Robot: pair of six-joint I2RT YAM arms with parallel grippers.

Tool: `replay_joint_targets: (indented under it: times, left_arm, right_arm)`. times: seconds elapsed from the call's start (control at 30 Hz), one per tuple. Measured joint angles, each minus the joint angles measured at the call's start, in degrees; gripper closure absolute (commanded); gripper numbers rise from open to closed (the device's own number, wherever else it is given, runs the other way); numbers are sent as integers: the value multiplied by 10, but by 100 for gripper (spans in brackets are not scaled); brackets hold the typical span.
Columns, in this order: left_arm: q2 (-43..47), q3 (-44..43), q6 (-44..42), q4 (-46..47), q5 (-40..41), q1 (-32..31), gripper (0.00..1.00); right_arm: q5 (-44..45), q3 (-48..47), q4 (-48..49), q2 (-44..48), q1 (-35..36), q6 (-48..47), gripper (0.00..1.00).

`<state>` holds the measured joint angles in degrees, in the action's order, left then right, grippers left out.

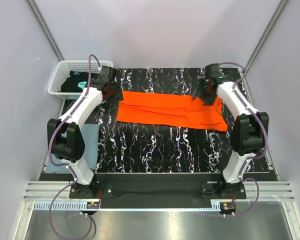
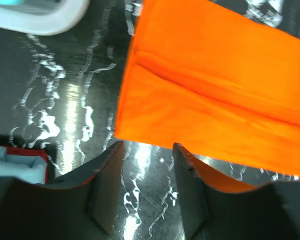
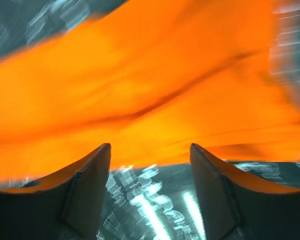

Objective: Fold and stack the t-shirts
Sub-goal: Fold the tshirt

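A bright orange t-shirt [image 1: 170,111] lies folded into a long band across the black marbled mat [image 1: 155,147]. My left gripper [image 1: 113,94] sits at the band's left end. In the left wrist view it [image 2: 147,147] is open just short of the orange t-shirt's [image 2: 215,90] corner, with only mat between its fingers. My right gripper [image 1: 203,97] hovers at the band's right end, also open. The right wrist view is blurred; there the gripper [image 3: 150,150] is at the edge of the orange cloth [image 3: 140,90] and holds nothing.
A white lattice basket [image 1: 57,80] at the back left holds black and teal cloth [image 1: 76,85]; its rim [image 2: 40,17] shows in the left wrist view. A slate grey-blue t-shirt [image 1: 90,145] lies on the mat beside the left arm. Walls close in on both sides.
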<state>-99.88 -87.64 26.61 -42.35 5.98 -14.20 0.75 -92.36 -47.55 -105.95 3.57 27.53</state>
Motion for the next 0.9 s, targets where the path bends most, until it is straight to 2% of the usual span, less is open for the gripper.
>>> replay_joint_targets:
  times: [0.03,0.07,0.1,0.2,0.5,0.77,0.9]
  left_arm:
    - [5,5,-3,5,-7,-5,57]
    - [5,10,-7,9,-15,-10,58]
    - [3,18,-9,17,-24,-16,63]
    - [-24,33,-14,23,-61,-26,67]
    - [-136,27,-31,35,-82,-42,67]
    - [-146,25,-39,35,-82,-42,66]
    - [-139,31,-39,36,-82,-42,66]
  right_arm:
    - [-5,9,12,6,31,3,41]
    - [-14,17,22,8,64,4,56]
    - [-22,25,30,5,93,7,60]
    - [-35,41,34,-21,139,28,69]
    - [-33,99,56,-73,147,52,65]
    - [-18,69,67,-116,147,44,62]
    - [8,24,66,-143,146,35,60]
